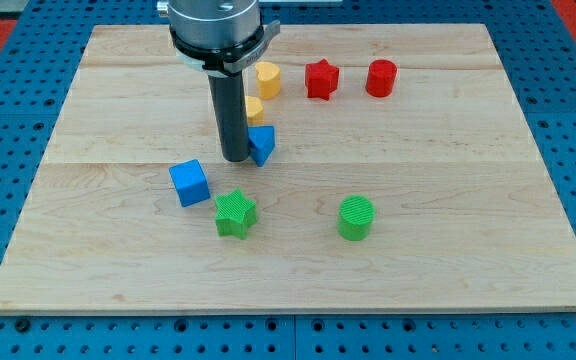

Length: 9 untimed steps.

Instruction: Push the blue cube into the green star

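My tip [236,158], the lower end of the straight dark rod, rests on the pale wooden board [448,270] just above the board's middle; there are no fingers on this rig to open or close, only the rod. Touching or nearly touching the tip on the view's right is a small blue block [262,144] whose shape I cannot make out fully, partly hidden by the rod; just above it a yellow block [255,108] peeks out from behind the rod, its shape also unclear. The blue plastic cube [189,183] lies below and to the view's left of my tip, close but apart from it; the green plastic star [235,213] sits just below and to the right of that cube, very near it, a thin gap seeming to remain. A green ribbed cylinder [356,217] stands well to the star's right. Near the view's top lie a yellow heart-shaped block [268,78], a red star [321,79] and a red cylinder [381,77] in a row.
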{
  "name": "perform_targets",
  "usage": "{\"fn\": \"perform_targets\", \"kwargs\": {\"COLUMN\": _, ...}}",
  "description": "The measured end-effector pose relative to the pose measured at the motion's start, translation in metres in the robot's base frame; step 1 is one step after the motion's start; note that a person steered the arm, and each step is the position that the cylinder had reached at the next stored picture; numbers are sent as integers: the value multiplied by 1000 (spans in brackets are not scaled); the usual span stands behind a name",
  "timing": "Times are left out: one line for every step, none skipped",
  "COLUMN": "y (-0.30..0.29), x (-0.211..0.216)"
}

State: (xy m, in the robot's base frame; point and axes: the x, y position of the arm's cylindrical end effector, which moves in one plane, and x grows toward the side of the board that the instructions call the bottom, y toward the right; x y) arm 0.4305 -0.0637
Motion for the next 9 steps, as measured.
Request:
{"fn": "perform_targets", "kwargs": {"y": -13, "x": 0}}
{"fn": "perform_targets", "kwargs": {"y": -53, "x": -5}}
{"fn": "perform_targets", "kwargs": {"y": -106, "x": -9}}
{"fn": "perform_targets", "kwargs": {"y": -157, "x": -9}}
{"fn": "perform_targets", "kwargs": {"y": -142, "x": 5}}
{"fn": "perform_targets", "kwargs": {"y": -106, "x": 22}}
{"fn": "perform_targets", "kwargs": {"y": -104, "x": 61}}
{"fn": "perform_targets", "kwargs": {"y": -82, "x": 64}}
{"fn": "perform_targets", "kwargs": {"y": -134, "x": 64}}
